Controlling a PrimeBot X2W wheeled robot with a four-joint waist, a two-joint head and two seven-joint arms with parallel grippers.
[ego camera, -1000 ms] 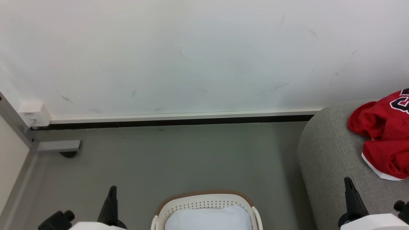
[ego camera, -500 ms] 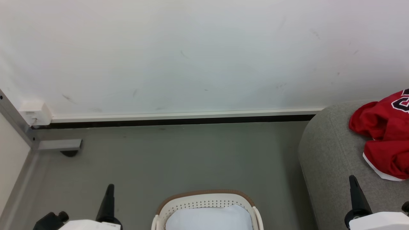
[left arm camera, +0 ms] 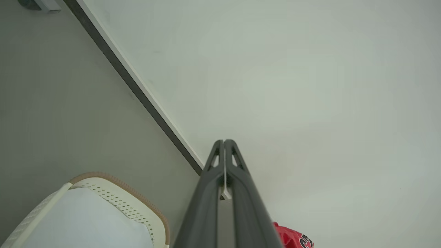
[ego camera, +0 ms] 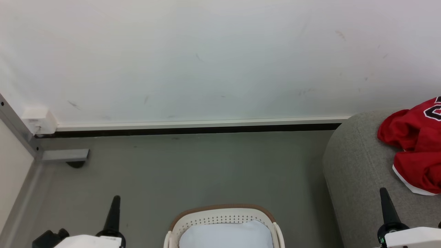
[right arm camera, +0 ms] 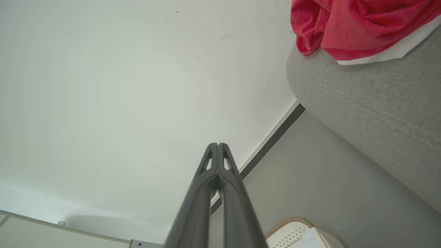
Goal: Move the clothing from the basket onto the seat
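Observation:
Red clothing [ego camera: 417, 144] with a white hem lies crumpled on the grey seat [ego camera: 355, 165] at the right; it also shows in the right wrist view as clothing [right arm camera: 348, 27] on the seat [right arm camera: 372, 100]. The cream basket [ego camera: 222, 217] with a brown rim stands on the floor at bottom centre, holding a pale bluish-white cloth [ego camera: 225, 236]. My left gripper [ego camera: 115, 199] points up left of the basket, shut and empty. My right gripper [ego camera: 383, 191] rises in front of the seat, shut and empty. Both wrist views show closed fingers: left gripper [left arm camera: 224, 142], right gripper [right arm camera: 217, 144].
A white wall with a dark baseboard [ego camera: 193, 130] runs across the back. Grey floor [ego camera: 193, 168] lies between the wall, the basket and the seat. A grey metal bracket with a foot [ego camera: 65, 156] and a white box [ego camera: 38, 120] sit at the left corner.
Both grippers have risen slightly in the head view, the left one drifting slightly left and the right one slightly right. The clothing, basket and seat stay put.

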